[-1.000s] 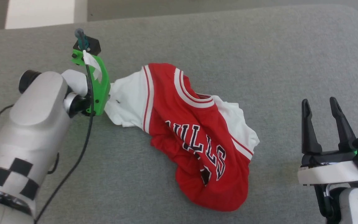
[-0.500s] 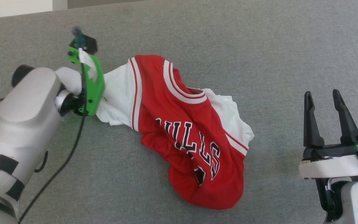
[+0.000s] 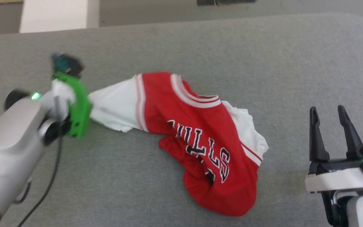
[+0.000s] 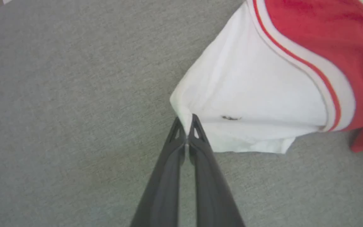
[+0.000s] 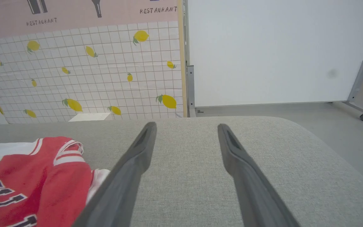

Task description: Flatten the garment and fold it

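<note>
The garment [image 3: 200,135] is a red shirt with white sleeves and black "BULLS" lettering, lying crumpled in the middle of the grey padded surface [image 3: 263,63]. My left gripper [image 4: 186,121] is shut on the corner of the garment's [image 4: 263,78] white sleeve; in the head view its fingers are hidden behind the green wrist mount [image 3: 77,107] at the sleeve's left end. My right gripper [image 3: 326,110] stands open off to the right of the garment, nothing between its fingers. The right wrist view has the garment [image 5: 27,176] to the left of that gripper [image 5: 184,126].
The grey surface ends at a rounded far right corner [image 5: 295,126], with floor beyond. A white panel on castors [image 5: 263,47] and a lemon-patterned wall [image 5: 90,69] stand behind it. A black cable [image 3: 47,189] hangs from my left arm.
My left gripper has closed on the white sleeve corner and drawn it out to the left. The head view has shifted. The right gripper stays open in place.
</note>
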